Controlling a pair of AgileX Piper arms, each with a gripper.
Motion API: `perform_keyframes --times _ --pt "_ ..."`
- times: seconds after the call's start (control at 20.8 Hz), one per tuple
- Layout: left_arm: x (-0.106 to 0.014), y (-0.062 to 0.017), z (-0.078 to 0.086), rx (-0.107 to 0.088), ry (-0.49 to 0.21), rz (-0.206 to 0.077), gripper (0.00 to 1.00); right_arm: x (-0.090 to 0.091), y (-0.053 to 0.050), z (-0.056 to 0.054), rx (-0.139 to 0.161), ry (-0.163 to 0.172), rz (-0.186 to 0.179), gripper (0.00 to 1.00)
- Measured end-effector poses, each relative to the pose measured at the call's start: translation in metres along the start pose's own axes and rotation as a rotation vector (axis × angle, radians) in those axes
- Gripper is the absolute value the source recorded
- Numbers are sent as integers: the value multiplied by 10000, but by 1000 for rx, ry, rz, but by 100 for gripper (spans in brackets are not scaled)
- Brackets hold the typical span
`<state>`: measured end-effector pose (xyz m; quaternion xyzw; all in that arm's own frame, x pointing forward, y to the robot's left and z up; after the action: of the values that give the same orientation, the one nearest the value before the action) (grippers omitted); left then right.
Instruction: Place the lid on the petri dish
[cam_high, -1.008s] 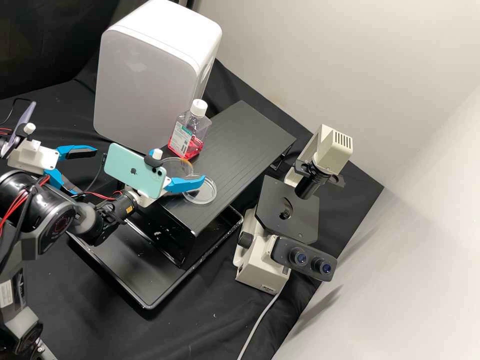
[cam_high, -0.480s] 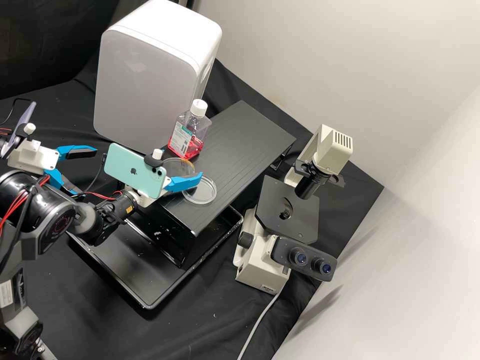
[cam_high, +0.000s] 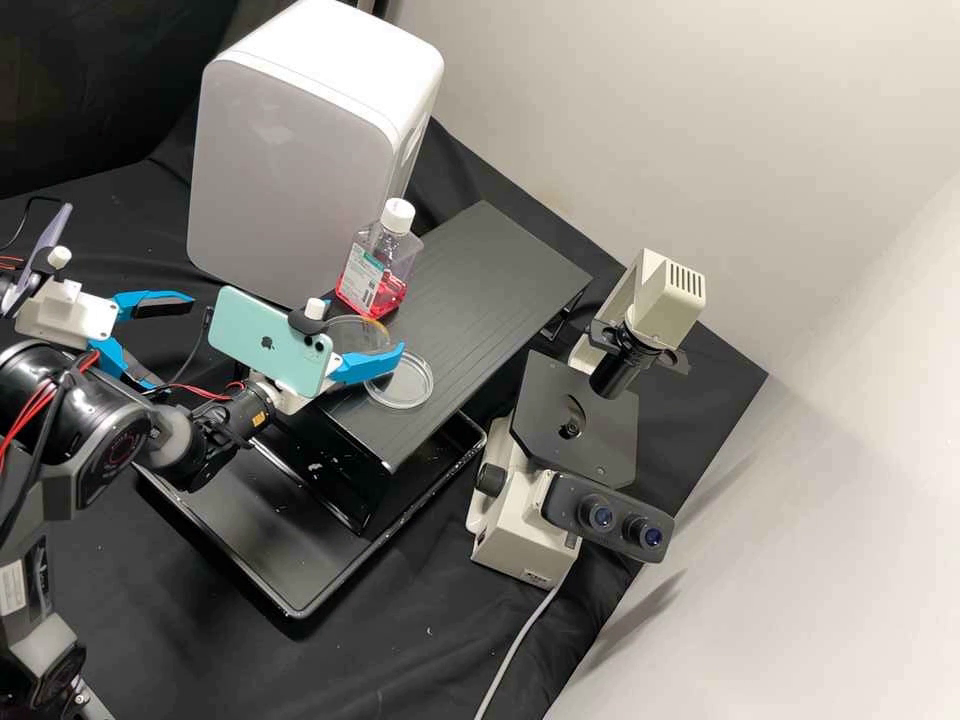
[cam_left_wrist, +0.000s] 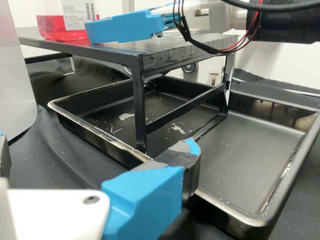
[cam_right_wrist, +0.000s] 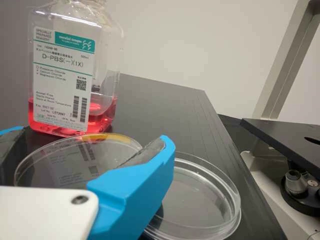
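Pinched by its rim between the blue fingers of the right hand (cam_high: 365, 345): a clear, round, shallow plastic lid (cam_right_wrist: 70, 162), tilted, with an orange tinge along its far edge. Held close over the black slatted platform (cam_high: 480, 270), beside and partly overlapping a clear round plastic petri dish (cam_right_wrist: 205, 195) that lies open near the platform's front edge. Just behind the lid, a clear square bottle of pink liquid with a white cap (cam_high: 378, 262). Left hand (cam_high: 160, 335) spread wide, holding nothing, low over the black counter (cam_high: 420, 640) beside the black metal tray (cam_left_wrist: 280, 165).
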<state>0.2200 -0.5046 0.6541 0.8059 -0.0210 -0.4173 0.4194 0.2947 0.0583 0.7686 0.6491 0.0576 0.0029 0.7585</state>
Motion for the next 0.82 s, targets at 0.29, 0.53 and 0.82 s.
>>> perform_keyframes --times 0.29,0.53,0.82 --pt "0 0 0 0 0 0 100 0 1 -1 0 1 1 0" --pt "0 0 0 0 0 0 100 -47 24 31 1 -3 18 0" --pt "0 0 0 0 0 0 100 -145 143 -24 8 49 105 0"
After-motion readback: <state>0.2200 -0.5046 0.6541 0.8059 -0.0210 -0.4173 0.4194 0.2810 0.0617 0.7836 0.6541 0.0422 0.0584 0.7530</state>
